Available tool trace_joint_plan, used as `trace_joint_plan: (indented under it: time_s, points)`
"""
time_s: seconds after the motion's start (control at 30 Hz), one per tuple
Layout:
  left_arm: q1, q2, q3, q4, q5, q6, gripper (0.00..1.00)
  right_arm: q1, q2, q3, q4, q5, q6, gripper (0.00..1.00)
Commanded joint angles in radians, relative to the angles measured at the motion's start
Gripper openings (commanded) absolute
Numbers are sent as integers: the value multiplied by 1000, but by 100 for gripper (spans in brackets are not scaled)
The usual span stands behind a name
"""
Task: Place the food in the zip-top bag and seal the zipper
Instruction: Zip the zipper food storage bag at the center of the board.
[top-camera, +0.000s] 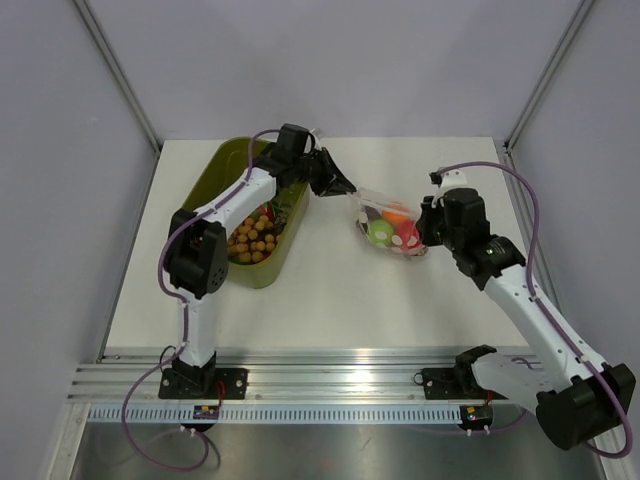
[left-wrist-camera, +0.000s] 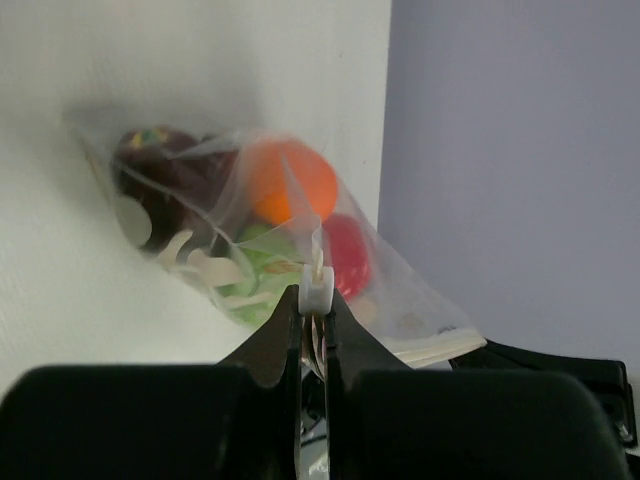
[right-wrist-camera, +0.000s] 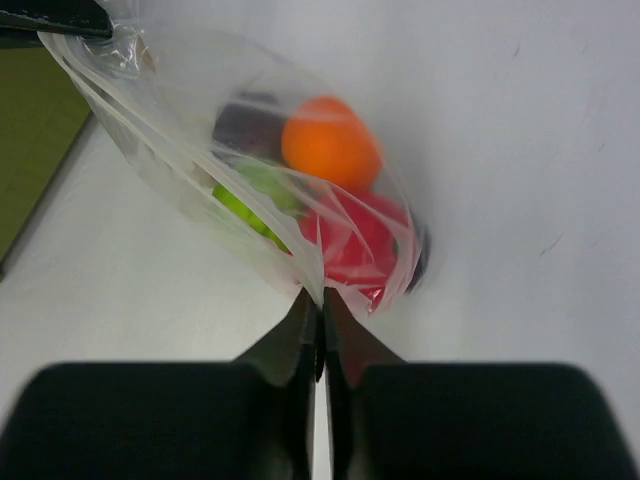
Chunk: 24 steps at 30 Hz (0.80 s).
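Observation:
The clear zip-top bag (top-camera: 385, 222) hangs stretched between my two grippers over the white table (top-camera: 330, 290). Inside it sits the food: an orange piece (right-wrist-camera: 330, 145), a red one (right-wrist-camera: 355, 240), a green one (right-wrist-camera: 245, 190) and a dark purple one (left-wrist-camera: 160, 170). My left gripper (top-camera: 340, 185) (left-wrist-camera: 313, 302) is shut on the bag's zipper edge, and a small white slider (left-wrist-camera: 315, 285) sits right at its fingertips. At the opposite end, my right gripper (top-camera: 425, 228) (right-wrist-camera: 320, 298) is shut on a pinch of the bag's plastic beside the red piece.
An olive-green tub (top-camera: 225, 165) stands left of the bag under the left arm, holding several small tan balls (top-camera: 252, 240). The table's back edge meets the grey wall just behind the bag. Metal frame posts rise at both back corners.

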Motion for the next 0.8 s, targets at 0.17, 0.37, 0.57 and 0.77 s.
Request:
trace_joint_plan:
  time_s: [0.17,0.37,0.57,0.77]
  points:
    - [-22,-218,-178,55,-23,73,0,-5,-176,18,-185,-194,58,58]
    - [-42,-239,-132,-6,-83,52,0,18,-136,207,-323,-282,-17,63]
    - [-71,-251,-115,-58,-156,27,0,142,-46,256,-348,-182,-68,69]
    - [-82,-251,-95,-101,-212,12,0,294,74,323,-335,-24,-89,75]
